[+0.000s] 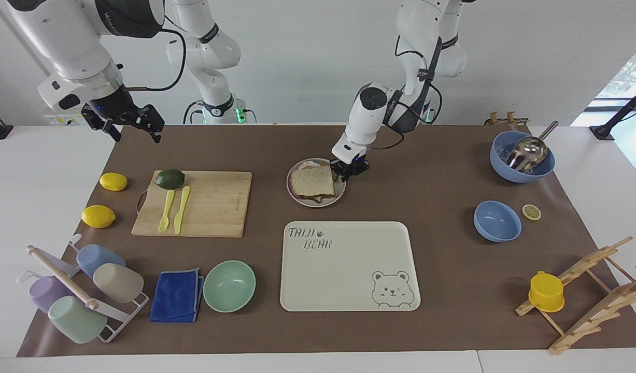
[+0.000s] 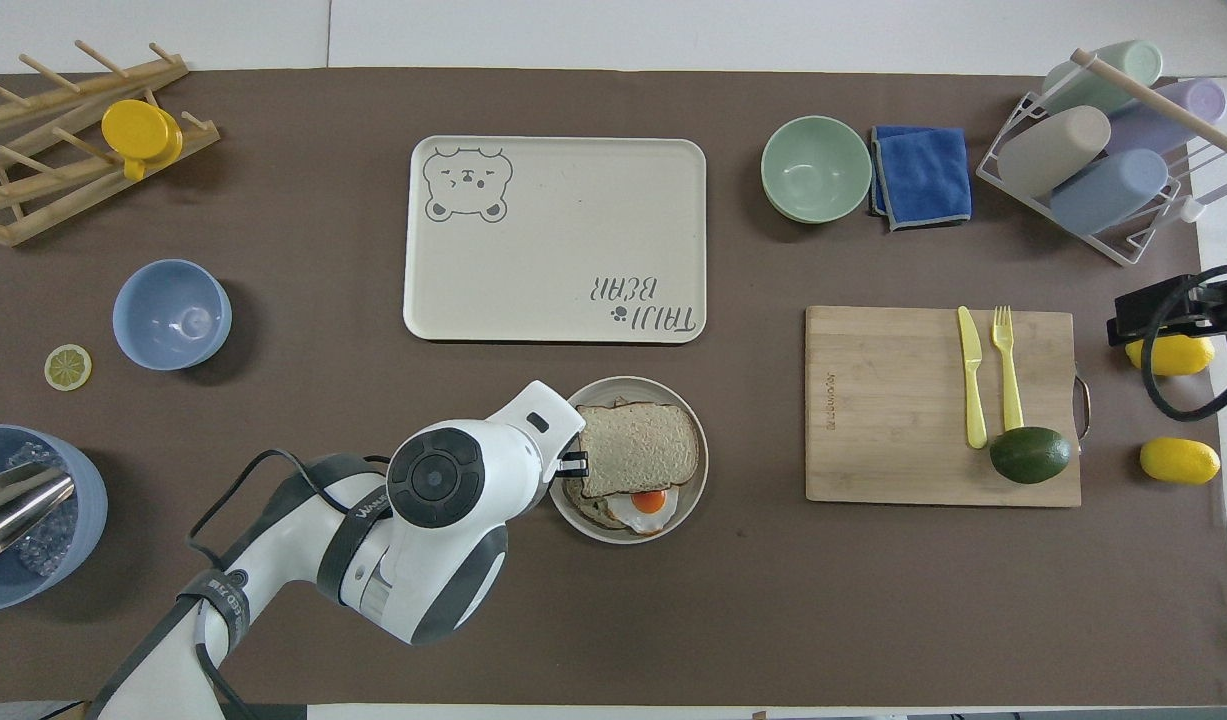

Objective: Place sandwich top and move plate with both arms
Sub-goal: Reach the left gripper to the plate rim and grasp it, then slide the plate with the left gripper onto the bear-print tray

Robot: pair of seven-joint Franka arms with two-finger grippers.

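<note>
Sandwich top (image 1: 312, 181) already sits on the plate (image 1: 297, 199). Left hand (image 1: 350, 171) looks clamped on its rim; right hand (image 1: 136, 124), fingers apart, waits, so moving's left.

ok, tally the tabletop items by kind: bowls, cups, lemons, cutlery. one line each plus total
Bowls: 3 (mint green bowl, small blue bowl, blue bowl with the metal scoop)
Cups: 5 (4 on the white rack, yellow cup on the wooden rack)
Lemons: 2 whole, plus 1 lemon slice
Cutlery: 2 (yellow fork, yellow knife)
Total: 13
</note>
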